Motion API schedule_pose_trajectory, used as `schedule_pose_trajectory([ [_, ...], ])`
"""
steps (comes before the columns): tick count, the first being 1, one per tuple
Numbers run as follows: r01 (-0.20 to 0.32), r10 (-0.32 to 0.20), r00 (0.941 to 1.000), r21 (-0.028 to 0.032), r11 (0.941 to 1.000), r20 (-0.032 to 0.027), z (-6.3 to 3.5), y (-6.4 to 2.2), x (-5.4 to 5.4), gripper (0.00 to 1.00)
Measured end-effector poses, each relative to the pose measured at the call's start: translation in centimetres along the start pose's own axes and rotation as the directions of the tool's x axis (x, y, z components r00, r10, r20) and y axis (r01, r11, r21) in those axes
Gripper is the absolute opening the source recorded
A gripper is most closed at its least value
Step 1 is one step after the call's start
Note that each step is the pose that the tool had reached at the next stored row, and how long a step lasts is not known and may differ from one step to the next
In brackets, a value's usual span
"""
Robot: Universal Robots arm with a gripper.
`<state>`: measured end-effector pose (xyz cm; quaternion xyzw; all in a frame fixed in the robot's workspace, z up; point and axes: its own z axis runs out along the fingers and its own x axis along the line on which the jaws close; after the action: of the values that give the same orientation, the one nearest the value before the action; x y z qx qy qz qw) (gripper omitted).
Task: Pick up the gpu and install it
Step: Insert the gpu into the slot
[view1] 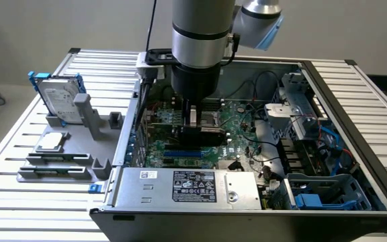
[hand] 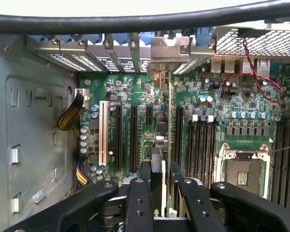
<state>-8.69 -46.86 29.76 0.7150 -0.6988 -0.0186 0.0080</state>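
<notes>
Inside the open computer case [view1: 247, 227], low over its motherboard [view1: 237, 118] [hand: 135, 87], the gripper [view1: 195, 118] [hand: 160, 166] holds the gpu [view1: 207, 135] [hand: 167, 111]. The jaws are drawn in narrow on the card's upper edge, one finger on each face. The card stands on edge, running along the expansion slots of the case, and its silver bracket [hand: 169, 48] sits against the row of slot openings in the case's rear wall.

The pick-up is done and the card is at its place of installation. I judge the work to be well along. Whether the connector edge is fully pressed home in its slot I cannot tell, since the fingers and the card itself hide that line.

Close around it in the case, an empty black slot [hand: 133, 140] and a white slot [hand: 104, 133] lie on one side of the card. The memory slots [hand: 203, 145] and the bare processor socket [hand: 244, 169] lie on the other, so the fingers have little room there. A red wire [hand: 261, 72] loops near the case's rear wall, apart from the card. The power supply [view1: 187, 187] fills the case's near end. Outside the case, a hard drive [view1: 60, 103] in a blue frame stands on a gray fixture [view1: 79, 146], well apart from the work.
</notes>
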Motion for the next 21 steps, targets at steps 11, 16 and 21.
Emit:
schedule_pose_trajectory([
  [11,-0.001,0.001,1.0000,0.0011,1.0000,0.0015,0.54,0.35,-0.13,0.26],
  [16,-0.008,0.008,0.9999,0.0013,1.0000,0.0069,0.66,0.43,-0.23,0.26],
  [21,-0.015,0.015,0.9998,0.0016,0.9999,0.0099,0.75,0.54,-0.25,0.26],
])
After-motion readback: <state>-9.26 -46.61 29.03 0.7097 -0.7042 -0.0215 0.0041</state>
